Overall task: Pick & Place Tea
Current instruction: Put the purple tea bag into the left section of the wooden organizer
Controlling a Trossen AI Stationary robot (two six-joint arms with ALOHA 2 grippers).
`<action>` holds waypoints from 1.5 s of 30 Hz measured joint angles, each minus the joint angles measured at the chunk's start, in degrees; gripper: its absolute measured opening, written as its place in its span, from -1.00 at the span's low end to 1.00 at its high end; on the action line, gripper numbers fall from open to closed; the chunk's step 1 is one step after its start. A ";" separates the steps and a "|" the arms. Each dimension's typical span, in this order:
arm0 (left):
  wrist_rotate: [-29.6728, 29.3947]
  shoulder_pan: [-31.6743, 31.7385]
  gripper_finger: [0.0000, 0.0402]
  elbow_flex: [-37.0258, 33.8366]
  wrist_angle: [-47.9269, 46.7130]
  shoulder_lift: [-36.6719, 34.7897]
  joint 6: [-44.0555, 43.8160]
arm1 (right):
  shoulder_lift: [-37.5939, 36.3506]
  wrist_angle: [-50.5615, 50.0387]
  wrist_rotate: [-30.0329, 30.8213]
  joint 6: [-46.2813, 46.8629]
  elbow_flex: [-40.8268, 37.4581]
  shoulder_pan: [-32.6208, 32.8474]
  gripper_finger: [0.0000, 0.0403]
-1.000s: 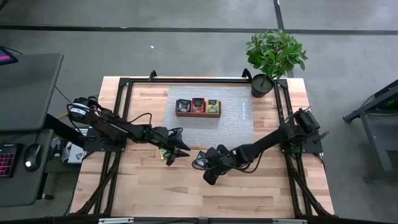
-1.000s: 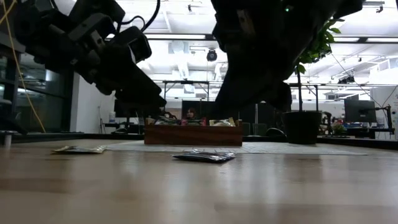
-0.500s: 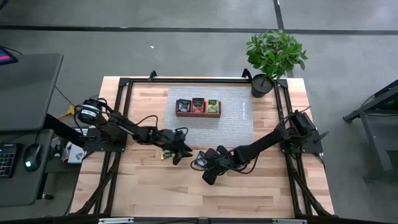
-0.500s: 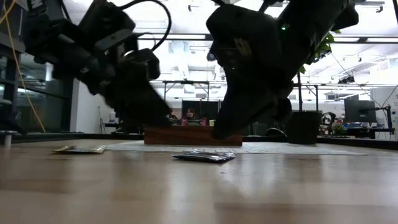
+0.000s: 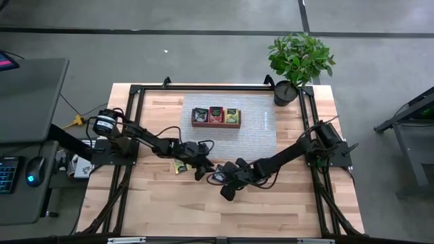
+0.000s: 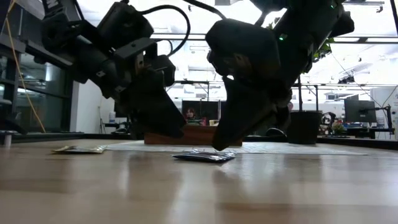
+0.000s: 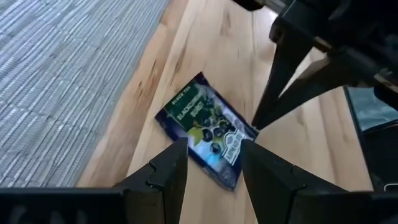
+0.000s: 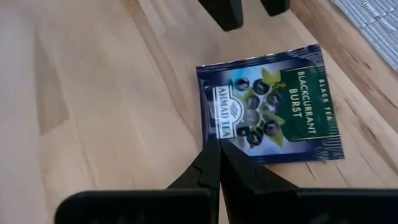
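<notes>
A dark blue blackcurrant tea packet (image 8: 273, 115) lies flat on the wooden table, near the grey mat's front edge. In the low view this packet (image 6: 204, 157) is at the middle. My left gripper (image 7: 212, 148) is open and hovers just to the left of it, without touching it. My right gripper (image 8: 217, 146) is shut, its tips at the packet's logo edge. A yellow-green packet (image 5: 180, 167) lies flat to the left of both grippers. The brown tray (image 5: 215, 124) holds dark, red and yellow-green packets. My right gripper comes slanting down from the table's right and far side. Its shut fingertips (image 8: 214, 155) stand at one end of the packet's logo edge (image 8: 208, 121). I cannot tell whether they touch it. The packet lies flat on the table.
The grey woven mat (image 5: 261, 129) lies under the tray, on the table's far half. A potted plant (image 5: 298, 61) stands at the far right corner. Black frame rails (image 5: 132, 129) run along the table's left and right sides. Bare wood lies toward the near edge.
My left gripper has moved toward the table's right and down, from beside the yellow-green packet to just left of the dark packet. My right gripper has come down until its tips are just above the dark packet. Both packets have stayed where they were.
</notes>
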 joint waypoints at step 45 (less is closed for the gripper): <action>0.46 2.23 -0.27 3.38 -14.20 -0.02 -17.77 | 4.87 6.87 -3.69 -1.52 0.04 -1.57 -1.00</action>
